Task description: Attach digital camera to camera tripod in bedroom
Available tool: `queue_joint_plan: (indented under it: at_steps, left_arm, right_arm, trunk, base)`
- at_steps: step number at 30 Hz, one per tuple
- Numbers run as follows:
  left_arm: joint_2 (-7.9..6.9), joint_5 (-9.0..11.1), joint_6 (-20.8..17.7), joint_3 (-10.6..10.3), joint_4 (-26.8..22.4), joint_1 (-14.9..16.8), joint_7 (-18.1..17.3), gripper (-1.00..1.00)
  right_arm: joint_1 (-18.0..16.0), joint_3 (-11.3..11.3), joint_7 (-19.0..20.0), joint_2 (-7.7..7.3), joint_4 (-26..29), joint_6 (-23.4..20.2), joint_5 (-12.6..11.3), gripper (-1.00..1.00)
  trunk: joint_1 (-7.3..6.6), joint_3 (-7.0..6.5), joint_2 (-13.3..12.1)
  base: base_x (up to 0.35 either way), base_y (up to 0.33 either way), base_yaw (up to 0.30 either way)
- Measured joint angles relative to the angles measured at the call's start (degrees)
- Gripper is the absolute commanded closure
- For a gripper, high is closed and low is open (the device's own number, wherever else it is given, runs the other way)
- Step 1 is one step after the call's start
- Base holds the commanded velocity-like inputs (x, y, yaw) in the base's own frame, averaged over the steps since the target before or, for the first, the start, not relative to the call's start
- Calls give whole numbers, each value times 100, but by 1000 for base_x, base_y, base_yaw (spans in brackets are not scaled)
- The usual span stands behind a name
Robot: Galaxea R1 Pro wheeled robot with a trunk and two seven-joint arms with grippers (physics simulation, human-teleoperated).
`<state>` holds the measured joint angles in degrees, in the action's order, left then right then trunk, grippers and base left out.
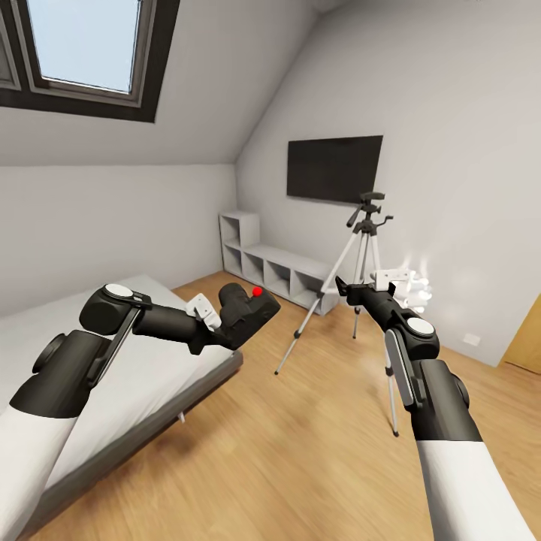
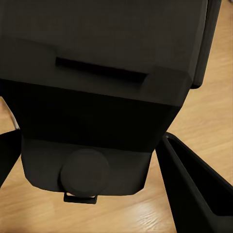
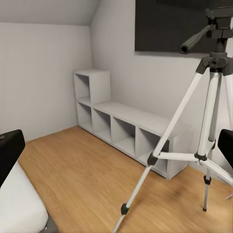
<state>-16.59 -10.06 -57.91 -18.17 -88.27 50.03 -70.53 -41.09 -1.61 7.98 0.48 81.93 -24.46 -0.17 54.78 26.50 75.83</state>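
The digital camera [image 1: 246, 309], black with a red dot on top, hangs above the bed's foot corner with my left gripper [image 1: 225, 324] shut on it. Seen through the left wrist view, the camera body [image 2: 107, 82] sits between the two dark fingers [image 2: 194, 189]. The camera tripod [image 1: 366, 242] stands on the wooden floor below the TV, silver legs spread, with its black pan head and handle on top. My right gripper [image 1: 342, 286] hovers open in front of the tripod's legs, a little below its head. The right wrist view shows the tripod [image 3: 208, 111] close ahead, with my right gripper's fingers [image 3: 9, 150] wide apart.
A grey-framed bed [image 1: 161, 391] fills the left. A grey cubby shelf [image 1: 274, 267] runs along the far wall under a black TV [image 1: 334, 167]. A white ball-cluster lamp [image 1: 417, 289] stands behind my right arm. A wooden door [image 1: 526, 338] is at the right edge. Open floor lies ahead.
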Motion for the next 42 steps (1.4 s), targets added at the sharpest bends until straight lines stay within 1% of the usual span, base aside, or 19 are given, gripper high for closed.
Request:
queue_joint_plan:
  at_steps: [42]
  left_arm:
    - [8,0,7,-16,0,0,0,100]
  right_arm:
    - [0,0,0,0,2,0,0,-100]
  trunk:
    - [-923,-755,-1686]
  base:
    - [0,0,0]
